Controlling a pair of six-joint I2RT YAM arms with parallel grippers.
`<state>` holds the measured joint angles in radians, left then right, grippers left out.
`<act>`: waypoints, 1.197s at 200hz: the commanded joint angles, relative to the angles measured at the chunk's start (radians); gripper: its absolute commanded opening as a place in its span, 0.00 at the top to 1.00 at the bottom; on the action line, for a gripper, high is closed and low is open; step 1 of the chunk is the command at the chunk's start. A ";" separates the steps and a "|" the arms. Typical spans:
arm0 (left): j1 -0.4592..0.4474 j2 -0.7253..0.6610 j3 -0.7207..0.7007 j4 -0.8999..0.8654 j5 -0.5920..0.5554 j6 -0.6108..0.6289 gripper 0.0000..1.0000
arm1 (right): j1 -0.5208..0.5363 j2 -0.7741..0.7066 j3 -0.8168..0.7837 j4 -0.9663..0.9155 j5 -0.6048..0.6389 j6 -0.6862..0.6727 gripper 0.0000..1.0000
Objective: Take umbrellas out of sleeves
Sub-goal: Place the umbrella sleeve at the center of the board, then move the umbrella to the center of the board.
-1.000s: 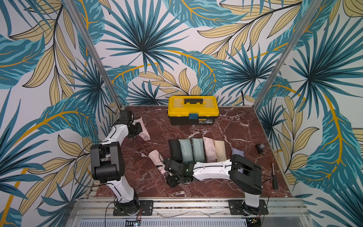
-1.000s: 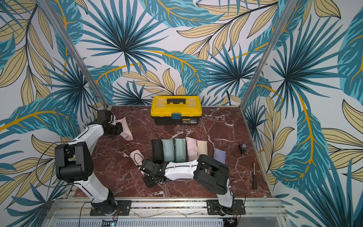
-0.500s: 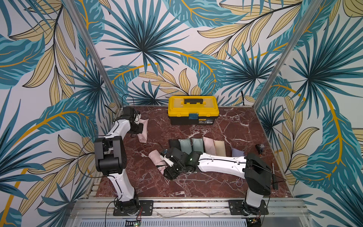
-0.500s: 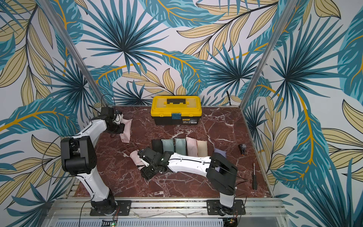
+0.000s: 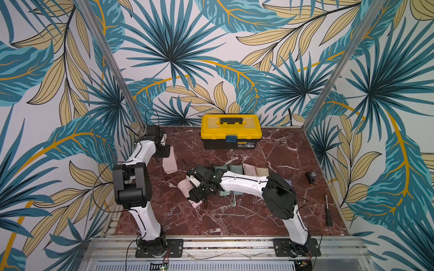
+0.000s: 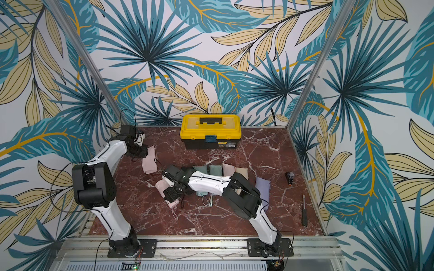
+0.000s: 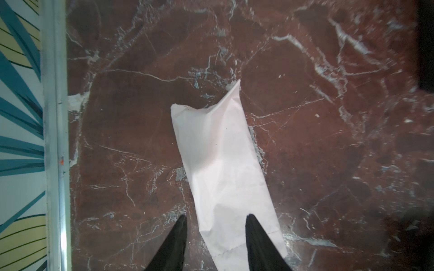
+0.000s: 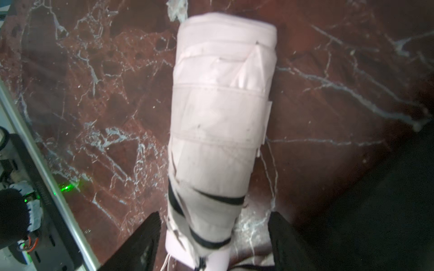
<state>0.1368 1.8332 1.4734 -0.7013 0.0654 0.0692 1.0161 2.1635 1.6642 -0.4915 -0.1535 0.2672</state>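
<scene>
Marble table (image 5: 234, 218): bare and roomy out ahead of the left gripper (image 7: 216, 217), likewise behind the right gripper (image 8: 214, 214). Yellow-lidded toolbox (image 5: 231, 131): well apart from both, clear floor between. Row of umbrellas (image 5: 249, 169): just beside the right gripper, partly under that arm. Pink umbrella (image 8: 220, 105): out of its sleeve, lies flat on the marble, reaching forward from between the right jaws; clamped tighter a second ago, now flanked by wide-spread jaws gripping nothing. Pink sleeve (image 7: 218, 152): limp, empty, stretches ahead of the left gripper; pinched shut a second ago, now lying free between partly parted jaws. Wall rail (image 7: 55, 140): near that gripper's side.
</scene>
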 commanded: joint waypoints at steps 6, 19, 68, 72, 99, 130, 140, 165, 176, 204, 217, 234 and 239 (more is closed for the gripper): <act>0.000 -0.139 0.002 0.007 0.081 -0.075 0.56 | -0.003 0.049 0.084 -0.061 0.014 -0.020 0.25; -0.001 -0.166 -0.012 0.023 0.112 -0.093 0.56 | -0.003 0.093 0.140 -0.085 0.004 -0.013 0.26; -0.001 -0.231 -0.008 0.044 0.225 -0.146 0.56 | -0.004 0.204 0.278 -0.099 0.000 0.102 0.36; 0.000 -0.241 -0.012 0.048 0.228 -0.148 0.56 | -0.003 0.211 0.290 -0.100 0.004 0.114 0.36; -0.001 -0.292 -0.027 0.077 0.251 -0.168 0.56 | -0.003 0.271 0.376 -0.124 0.028 0.195 0.39; 0.003 -0.319 -0.025 0.087 0.291 -0.190 0.56 | -0.004 0.331 0.450 -0.104 0.019 0.347 0.40; 0.005 -0.327 -0.028 0.091 0.299 -0.193 0.56 | -0.004 0.355 0.472 -0.078 -0.004 0.394 0.40; 0.014 -0.339 -0.034 0.104 0.326 -0.208 0.56 | -0.004 0.416 0.560 -0.049 -0.047 0.495 0.40; 0.016 -0.341 -0.035 0.106 0.335 -0.214 0.56 | -0.004 0.446 0.596 -0.025 -0.083 0.532 0.40; 0.021 -0.347 -0.041 0.118 0.352 -0.227 0.56 | -0.004 0.488 0.622 0.103 -0.171 0.625 0.40; 0.023 -0.350 -0.045 0.123 0.354 -0.230 0.56 | -0.003 0.487 0.621 0.121 -0.165 0.634 0.40; 0.023 -0.351 -0.050 0.129 0.355 -0.232 0.55 | -0.003 0.467 0.612 0.135 -0.167 0.604 0.37; 0.024 -0.349 -0.050 0.129 0.355 -0.233 0.55 | -0.003 0.458 0.601 0.154 -0.181 0.594 0.35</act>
<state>0.1505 1.5089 1.4384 -0.6006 0.4015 -0.1505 1.0103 2.6232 2.2833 -0.3969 -0.2871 0.8452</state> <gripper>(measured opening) 0.444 0.626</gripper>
